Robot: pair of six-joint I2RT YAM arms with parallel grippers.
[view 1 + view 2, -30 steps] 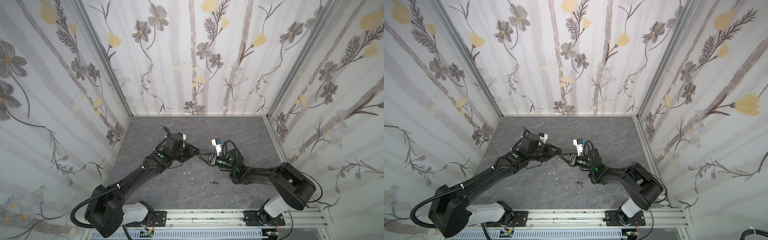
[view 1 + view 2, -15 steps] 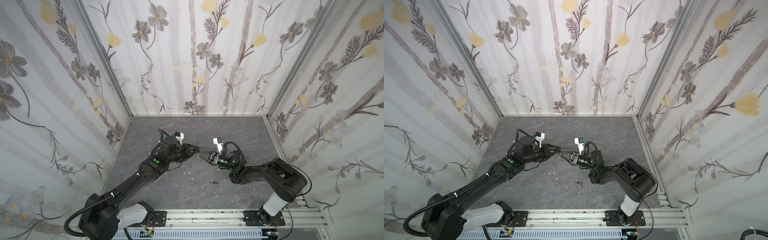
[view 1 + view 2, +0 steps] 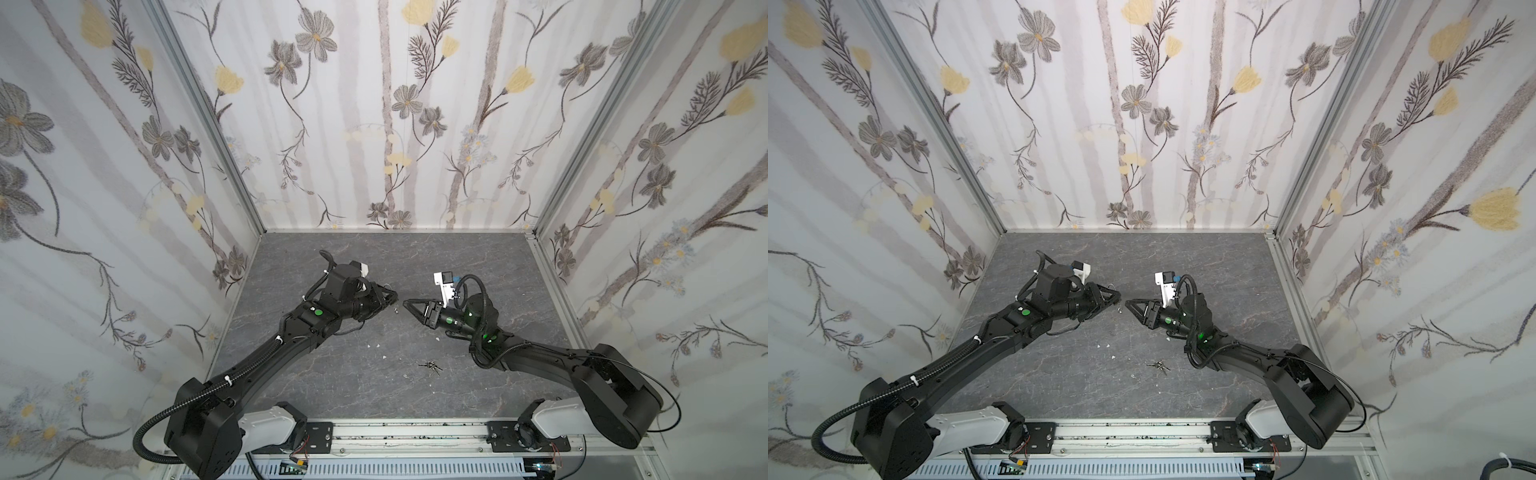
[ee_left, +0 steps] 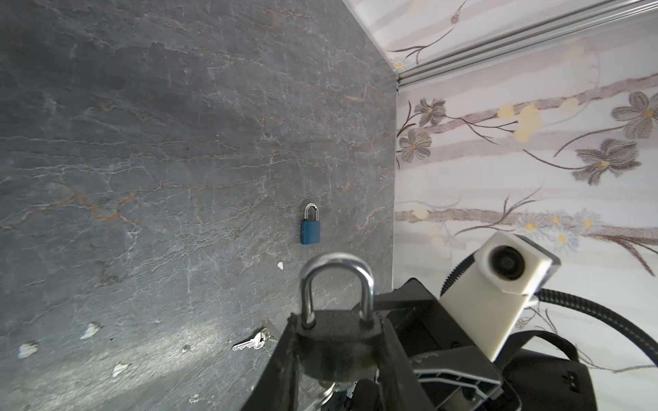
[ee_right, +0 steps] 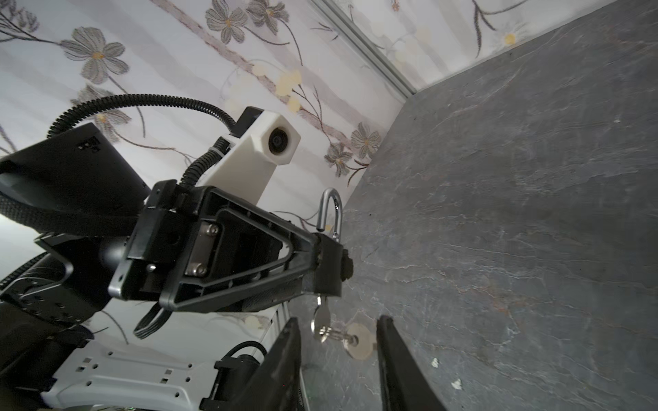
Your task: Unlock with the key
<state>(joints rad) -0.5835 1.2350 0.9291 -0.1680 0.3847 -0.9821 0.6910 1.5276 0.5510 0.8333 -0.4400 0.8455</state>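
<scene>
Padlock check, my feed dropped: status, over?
Left tool clamped on black padlock. Right tool open, straddling the dangling spare key, gripping nothing. Its key sits in the keyhole. Blue padlock, loose keys on table, clear of the work.

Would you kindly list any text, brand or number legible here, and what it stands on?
No text is legible.
Black steel-shackled padlock: no marking shows.
Small blue padlock: too small to tell.
Pale mark on black arm housing: too blurred to read.

my black left gripper grips a black metal padlock, shackle silver — silver keys hang from it. a small blue padlock on the grey veined stone floor; white walls, grey-and-yellow flowers.
</scene>
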